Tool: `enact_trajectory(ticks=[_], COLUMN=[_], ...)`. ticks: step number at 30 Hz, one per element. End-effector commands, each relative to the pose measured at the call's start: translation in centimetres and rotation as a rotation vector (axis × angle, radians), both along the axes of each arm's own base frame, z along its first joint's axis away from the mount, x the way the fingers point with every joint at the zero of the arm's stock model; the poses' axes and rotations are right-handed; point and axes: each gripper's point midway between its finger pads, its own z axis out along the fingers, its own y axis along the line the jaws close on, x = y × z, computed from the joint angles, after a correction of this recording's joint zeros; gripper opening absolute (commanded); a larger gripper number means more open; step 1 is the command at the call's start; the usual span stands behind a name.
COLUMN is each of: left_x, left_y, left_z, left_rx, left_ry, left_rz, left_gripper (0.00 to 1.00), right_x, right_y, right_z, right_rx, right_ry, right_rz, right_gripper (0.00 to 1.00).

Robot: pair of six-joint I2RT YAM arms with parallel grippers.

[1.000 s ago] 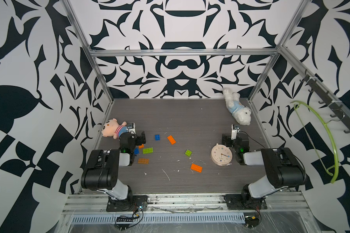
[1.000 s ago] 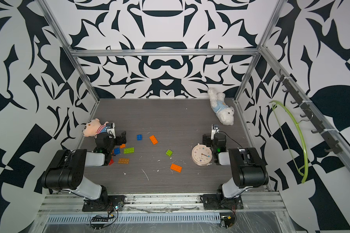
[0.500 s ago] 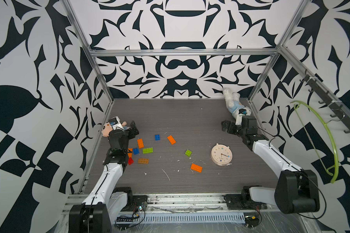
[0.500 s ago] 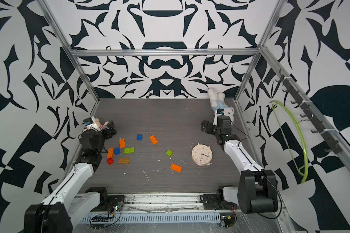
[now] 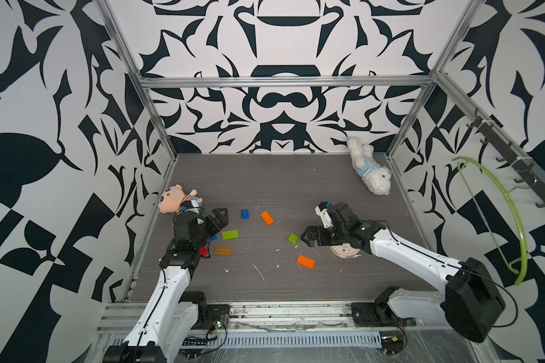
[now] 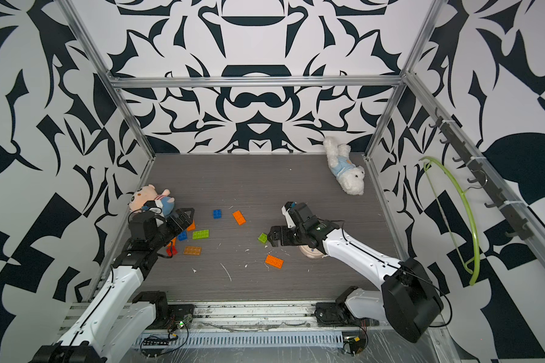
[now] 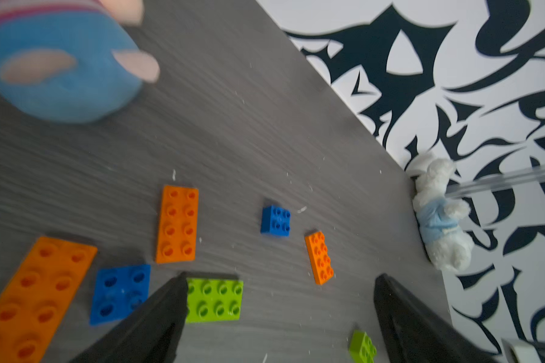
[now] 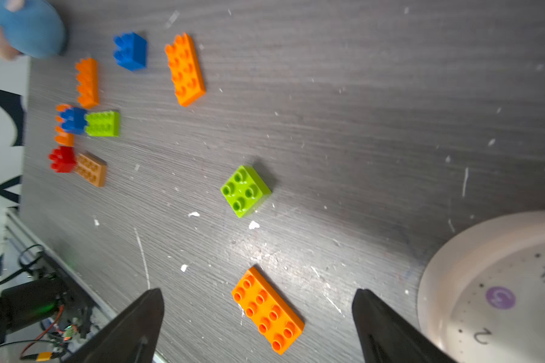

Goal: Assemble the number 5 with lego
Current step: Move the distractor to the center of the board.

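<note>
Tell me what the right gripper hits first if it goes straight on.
Probably the orange oblong brick, which the open right gripper frames in its wrist view; the lime square brick lies just beyond. Height is unclear.

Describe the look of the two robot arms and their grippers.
The left arm and right arm have white shells with black joints and thin black cables along them. The left gripper and right gripper are black, with tapering, pointed fingers.
</note>
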Motion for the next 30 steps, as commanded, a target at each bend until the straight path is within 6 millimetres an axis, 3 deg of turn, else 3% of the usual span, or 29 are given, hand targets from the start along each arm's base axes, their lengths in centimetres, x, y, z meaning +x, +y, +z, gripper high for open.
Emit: enact_trajectory(ticks=[1,9,14,23,27,30], left_x=[-1.7,-3.2,-3.4,-3.9,-4.0,-4.1], left_y=[-2.5,-7.2,-9.2,-12.9,-13.4,-12.8], left_z=[-1.5,-2.5,-2.5,-2.5,-2.6,-2.4], left_rx=[-0.023,0.075,0.108,0.187,0.224,0.254], left_ry=[0.074,0.117,0.124,0.116,0.122,0.120], left_rz=[-0.074,-0.222,-0.280,-0.371,-0.376,-0.352], left_gripper=[0.99,0.99,0.99,0.99,0.99,0.99], right_x=[0.2,0.4,1.2,3.3,3.5,3.6], right_y=[-1.9,-8.0,-12.2,-19.8,-21.2,-19.5], right_z=[-2.0,-3.4,-4.4,-4.4,-3.2,-1.2], right_rx=[-0.116,-0.362,-0.350,-0.228,-0.193,-0.092], right_ry=[0.026,0.008,0.074,0.137,0.123,0.086], right_rz=[-0.088,-0.249,-0.360,-0.606,-0.644,-0.605], right_gripper=[0.99,1.00,1.00,1.00,1.00,0.95])
